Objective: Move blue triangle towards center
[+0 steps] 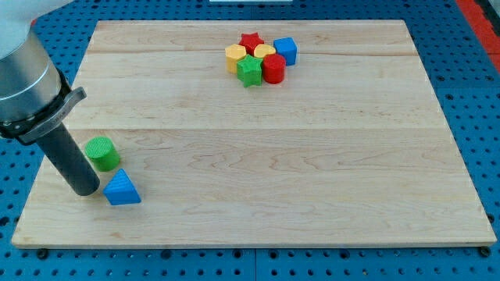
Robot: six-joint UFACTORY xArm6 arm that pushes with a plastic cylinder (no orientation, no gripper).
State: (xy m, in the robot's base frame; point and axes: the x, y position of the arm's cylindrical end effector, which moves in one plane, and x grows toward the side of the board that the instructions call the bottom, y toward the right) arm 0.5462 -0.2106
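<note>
The blue triangle [122,189] lies near the board's lower left corner. My tip [84,190] rests on the board just to its left, almost touching it. A green cylinder [101,153] stands just above the triangle and to the right of the rod.
A cluster sits at the view's top centre: a red star [250,40], a yellow hexagon block [235,56], a yellow heart [264,51], a blue cube [285,51], a green star [250,71] and a red cylinder [273,69]. The wooden board [312,172] ends close below and left of the triangle.
</note>
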